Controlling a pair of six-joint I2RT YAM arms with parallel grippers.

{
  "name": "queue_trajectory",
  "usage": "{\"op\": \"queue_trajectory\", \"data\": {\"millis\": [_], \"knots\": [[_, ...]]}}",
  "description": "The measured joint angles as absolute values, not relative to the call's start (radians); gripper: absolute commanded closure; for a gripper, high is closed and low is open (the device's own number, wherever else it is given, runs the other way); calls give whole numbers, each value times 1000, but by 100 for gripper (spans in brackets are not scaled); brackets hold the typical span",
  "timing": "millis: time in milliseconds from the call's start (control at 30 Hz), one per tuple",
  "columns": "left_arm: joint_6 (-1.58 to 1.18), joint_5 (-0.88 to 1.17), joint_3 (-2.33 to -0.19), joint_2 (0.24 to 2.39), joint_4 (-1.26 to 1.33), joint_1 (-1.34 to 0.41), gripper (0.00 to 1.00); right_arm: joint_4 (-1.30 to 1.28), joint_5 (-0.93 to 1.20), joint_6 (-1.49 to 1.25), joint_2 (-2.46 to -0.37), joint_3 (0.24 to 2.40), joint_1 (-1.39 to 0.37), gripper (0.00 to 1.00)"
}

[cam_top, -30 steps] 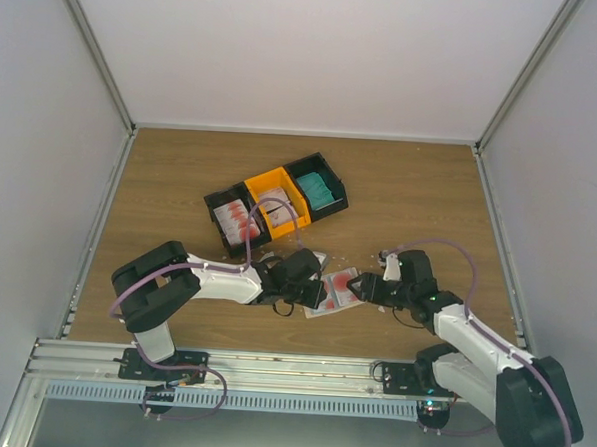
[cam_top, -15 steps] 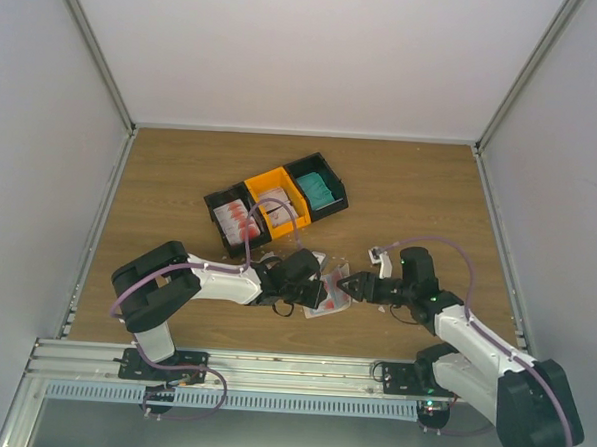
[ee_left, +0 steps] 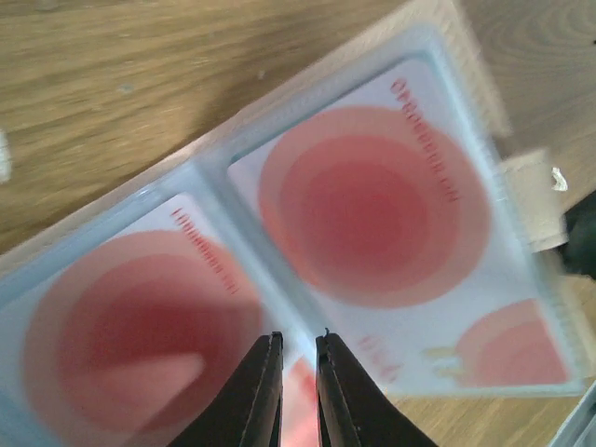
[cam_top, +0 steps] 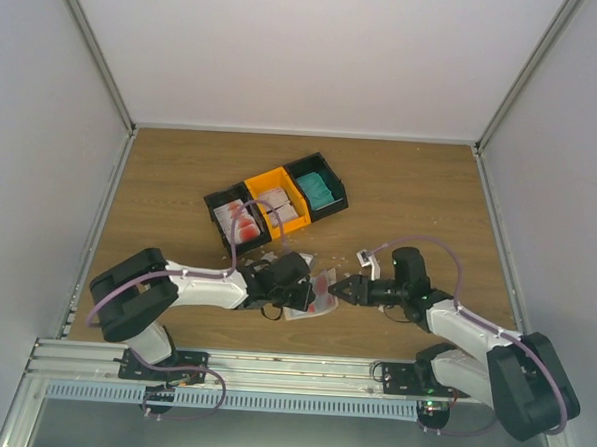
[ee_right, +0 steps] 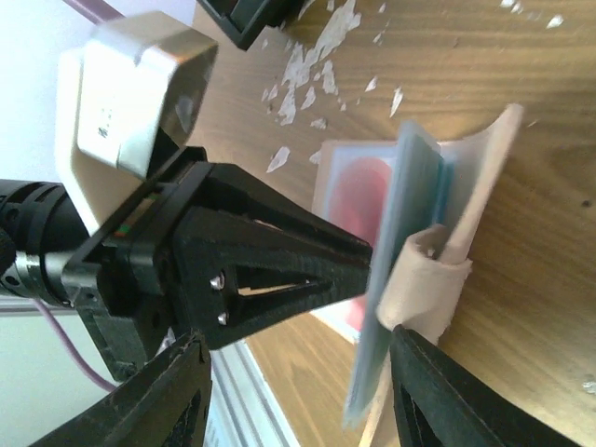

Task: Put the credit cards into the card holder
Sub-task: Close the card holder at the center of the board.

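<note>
We see the left gripper [ee_left: 298, 340] part open against a clear sleeve of the card holder [ee_right: 426, 268], which lies open on the table [cam_top: 410, 189] between the two arms, nearer than the bins [cam_top: 275, 204]. Red-and-white credit cards [ee_left: 372, 205] sit in its sleeves. The right gripper [ee_right: 298, 337] has its fingers spread either side of the holder's beige tab.

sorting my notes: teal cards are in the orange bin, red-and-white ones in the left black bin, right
No: the top view shows the teal cards in the right black bin, not the orange bin. The red-and-white cards are in the left black bin.
</note>
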State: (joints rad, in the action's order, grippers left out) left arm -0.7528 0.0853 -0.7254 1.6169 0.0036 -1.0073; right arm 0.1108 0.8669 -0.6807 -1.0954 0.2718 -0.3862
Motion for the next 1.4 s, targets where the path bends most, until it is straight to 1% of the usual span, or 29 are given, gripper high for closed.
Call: {"op": "queue_trajectory", "data": {"millis": [167,367,467,600,733,833,967,1133,1400], "knots": [[-812,54,-669,1541,-13,-1007,84,206,870,-752,-1102,229,-435,48],[-857,43,-637,1537,-12,-1007,86,289,867,-795,-1136,227,-501,49],[-866,39,-637,1536,-12,-1007,85,284,830,-797,-1159,242,-525,49],[-865,16,-628,1491,-47,-1007,79,168,686,-764,-1145,290,-530,48],[-870,-41,-623,1391,-103,-1007,65,52,527,-728,-1123,332,-531,48],[-891,-92,-616,1337,-144,-1002,62,-2,445,-710,-1140,344,-535,48],[-928,-128,-561,1296,-190,-976,61,-46,377,-701,-1213,360,-555,48],[-955,-129,-486,1284,-224,-939,61,-24,368,-689,-1274,388,-590,50],[-940,-22,-453,1286,-133,-886,70,67,430,-709,-1320,380,-606,51]]}}
